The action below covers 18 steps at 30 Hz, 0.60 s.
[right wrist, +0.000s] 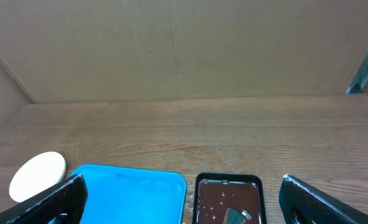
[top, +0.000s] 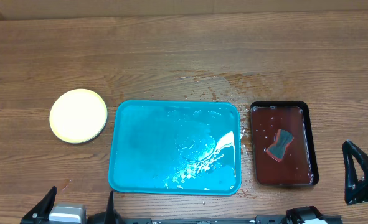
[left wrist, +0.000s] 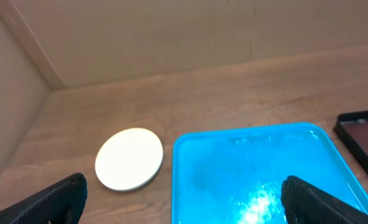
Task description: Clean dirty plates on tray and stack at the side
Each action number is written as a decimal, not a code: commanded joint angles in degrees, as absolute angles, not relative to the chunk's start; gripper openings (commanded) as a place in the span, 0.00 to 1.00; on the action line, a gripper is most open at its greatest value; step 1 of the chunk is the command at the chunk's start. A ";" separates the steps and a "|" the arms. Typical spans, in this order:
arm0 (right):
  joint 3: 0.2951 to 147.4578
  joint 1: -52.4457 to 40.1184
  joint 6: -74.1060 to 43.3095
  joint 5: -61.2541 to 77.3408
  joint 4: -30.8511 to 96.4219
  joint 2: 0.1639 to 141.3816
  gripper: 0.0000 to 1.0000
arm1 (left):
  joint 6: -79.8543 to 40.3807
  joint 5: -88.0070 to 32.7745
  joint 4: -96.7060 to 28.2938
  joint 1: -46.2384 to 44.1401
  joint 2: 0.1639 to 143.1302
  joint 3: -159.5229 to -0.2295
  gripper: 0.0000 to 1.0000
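Observation:
A pale yellow round plate (top: 78, 116) lies on the wooden table just left of the turquoise tray (top: 129, 155); its top face looks free of smears. The tray holds nothing but water film and droplets. My left gripper (top: 75, 214) hangs open at the table's front edge, near the tray's front left corner, holding nothing. In the left wrist view the plate (left wrist: 129, 158) and tray (left wrist: 258, 168) lie ahead of the spread fingers (left wrist: 53, 202). My right gripper (top: 358, 176) is open at the right edge, beside the dark tray. The right wrist view shows the plate (right wrist: 37, 175) and tray (right wrist: 131, 190) from afar.
A smaller dark brown-red tray (top: 299, 121) with a black rim stands right of the turquoise tray, holding liquid and a grey-and-red sponge (top: 279, 145). Water drops are scattered on the wood (top: 221, 84) behind the gap between the two trays. Cardboard walls (right wrist: 171, 50) rise at the back and left.

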<state>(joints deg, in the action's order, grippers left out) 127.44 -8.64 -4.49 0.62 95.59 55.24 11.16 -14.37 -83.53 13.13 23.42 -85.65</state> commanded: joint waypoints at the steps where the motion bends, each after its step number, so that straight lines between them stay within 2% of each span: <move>1: 127.33 -8.51 -4.75 0.05 95.35 55.44 1.00 | 11.75 -14.87 -85.49 12.93 23.11 -85.89 1.00; 18: 127.33 -8.51 -4.75 0.05 95.35 55.44 1.00 | 11.75 -14.85 -96.16 12.93 23.11 -85.89 1.00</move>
